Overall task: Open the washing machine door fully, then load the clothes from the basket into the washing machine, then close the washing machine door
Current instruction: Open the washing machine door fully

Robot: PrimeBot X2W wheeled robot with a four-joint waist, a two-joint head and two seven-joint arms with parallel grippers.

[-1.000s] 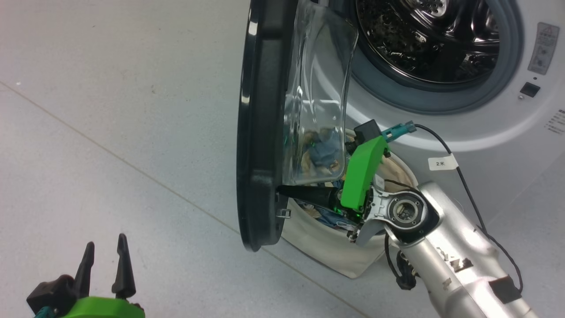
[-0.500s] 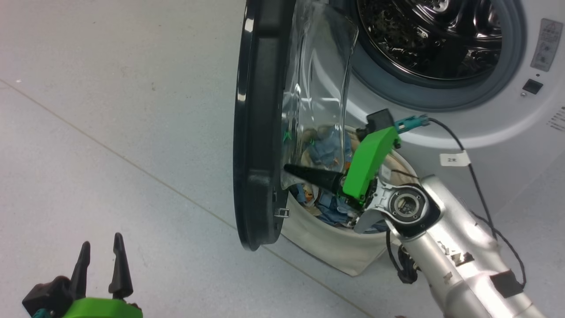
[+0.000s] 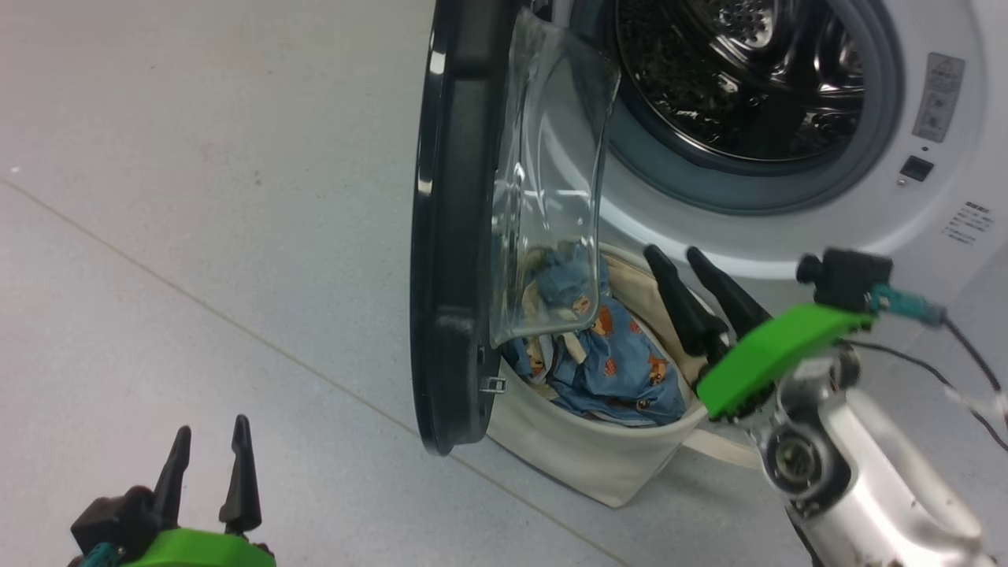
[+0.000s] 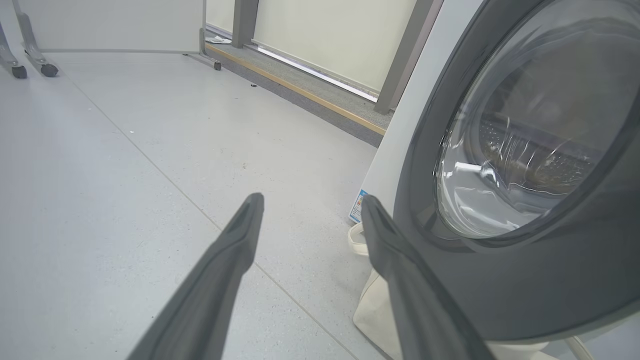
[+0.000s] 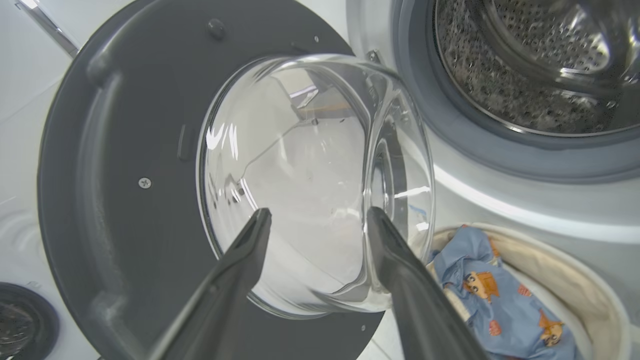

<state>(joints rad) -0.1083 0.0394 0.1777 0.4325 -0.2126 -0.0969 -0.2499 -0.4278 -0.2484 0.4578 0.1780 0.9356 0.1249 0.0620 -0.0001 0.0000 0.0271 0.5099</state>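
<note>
The washing machine (image 3: 795, 228) stands with its steel drum (image 3: 748, 79) exposed. The washing machine door (image 3: 441, 236) hangs open, edge-on in the head view, its glass bowl (image 3: 551, 197) bulging towards the machine. Below it sits the basket (image 3: 598, 461) holding the blue bear-print clothes (image 3: 622, 362). My right gripper (image 3: 675, 258) is open and empty above the basket's right rim, clear of the door. In the right wrist view the right gripper (image 5: 319, 212) points at the door's glass bowl (image 5: 300, 150), with the clothes (image 5: 500, 305) at lower right. My left gripper (image 3: 211, 429) is open over bare floor.
Grey floor with a seam line lies left of the door. In the left wrist view my left gripper (image 4: 311, 200) is just left of the door's outer face (image 4: 525, 290) and the basket (image 4: 372, 310). A low step and wall panels run along the back.
My right gripper has pulled away from the door's inner rim, swung right over the basket and gone from shut to open. The clothes now show more fully. The left gripper has barely moved.
</note>
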